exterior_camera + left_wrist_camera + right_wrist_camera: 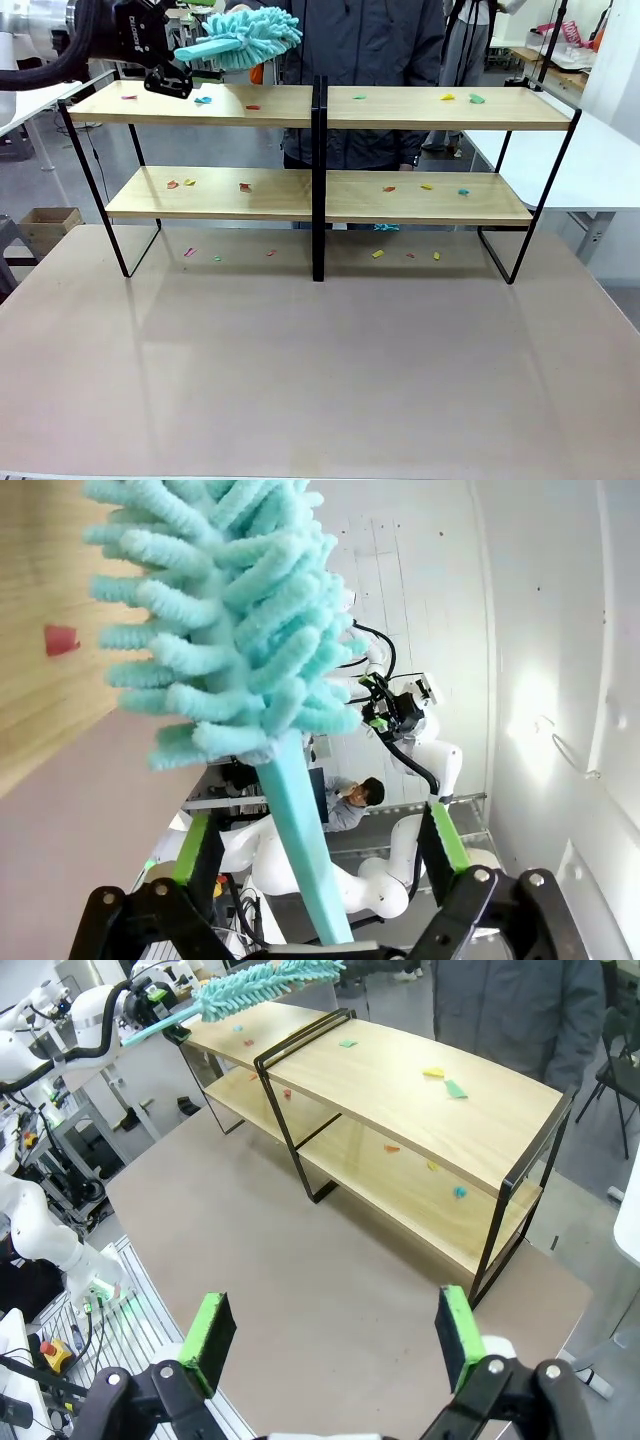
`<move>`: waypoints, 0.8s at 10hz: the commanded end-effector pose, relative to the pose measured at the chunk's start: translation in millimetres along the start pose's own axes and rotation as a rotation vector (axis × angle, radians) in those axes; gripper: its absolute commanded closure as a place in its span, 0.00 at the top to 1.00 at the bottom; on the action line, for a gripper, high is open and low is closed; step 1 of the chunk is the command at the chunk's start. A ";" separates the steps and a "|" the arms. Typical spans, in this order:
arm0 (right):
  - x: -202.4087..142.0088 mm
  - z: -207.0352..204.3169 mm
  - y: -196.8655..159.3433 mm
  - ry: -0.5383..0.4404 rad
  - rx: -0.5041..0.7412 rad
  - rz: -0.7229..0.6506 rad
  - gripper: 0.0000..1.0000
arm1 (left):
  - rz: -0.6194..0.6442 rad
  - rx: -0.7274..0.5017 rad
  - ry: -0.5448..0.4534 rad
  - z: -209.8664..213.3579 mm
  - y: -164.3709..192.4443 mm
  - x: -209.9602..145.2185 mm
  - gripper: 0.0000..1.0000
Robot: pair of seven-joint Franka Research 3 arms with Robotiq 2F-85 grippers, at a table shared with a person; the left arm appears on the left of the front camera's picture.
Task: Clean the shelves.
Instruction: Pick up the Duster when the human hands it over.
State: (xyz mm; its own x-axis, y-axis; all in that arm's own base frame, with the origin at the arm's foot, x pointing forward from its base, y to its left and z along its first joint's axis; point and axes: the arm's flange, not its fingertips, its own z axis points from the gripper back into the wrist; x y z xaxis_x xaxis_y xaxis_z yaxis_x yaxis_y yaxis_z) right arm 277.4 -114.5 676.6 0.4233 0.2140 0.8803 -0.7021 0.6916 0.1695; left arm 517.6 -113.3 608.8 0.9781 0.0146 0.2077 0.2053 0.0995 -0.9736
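I see the shelves (420, 108) standing upright on the far half of the grey-brown table (320, 380), with the wide side toward my front camera. It is a two-tier rack: long boards of light wood on a thin black metal frame, with a black divider in the centre. Both boards are level. Small coloured scraps (476, 98) lie scattered on the upper and the lower board, in both halves, and some on the table under the rack.
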 end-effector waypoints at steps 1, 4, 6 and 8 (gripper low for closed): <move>1.3 0.5 0.6 0.002 0.004 0.000 1.00 | 0.015 -0.015 -0.024 0.6 -7.7 3.5 1.00; 1.3 0.5 0.6 0.002 0.004 0.000 1.00 | 0.005 0.003 -0.008 -2.0 -5.9 1.2 0.00; 1.3 0.5 0.6 0.002 0.004 0.000 1.00 | 0.004 -0.002 -0.003 -2.1 -6.0 1.4 0.00; 1.3 0.5 0.6 0.002 0.004 0.000 1.00 | 0.004 0.007 0.005 -3.5 -5.3 0.1 0.06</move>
State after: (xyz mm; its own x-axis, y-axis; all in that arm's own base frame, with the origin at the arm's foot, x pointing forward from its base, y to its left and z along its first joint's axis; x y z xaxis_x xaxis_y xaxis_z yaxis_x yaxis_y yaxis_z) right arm 277.4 -114.5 676.6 0.4233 0.2140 0.8803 -0.7021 0.6916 0.1695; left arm 517.8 -114.5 609.4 0.9775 0.0167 0.2102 0.2074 0.1039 -0.9727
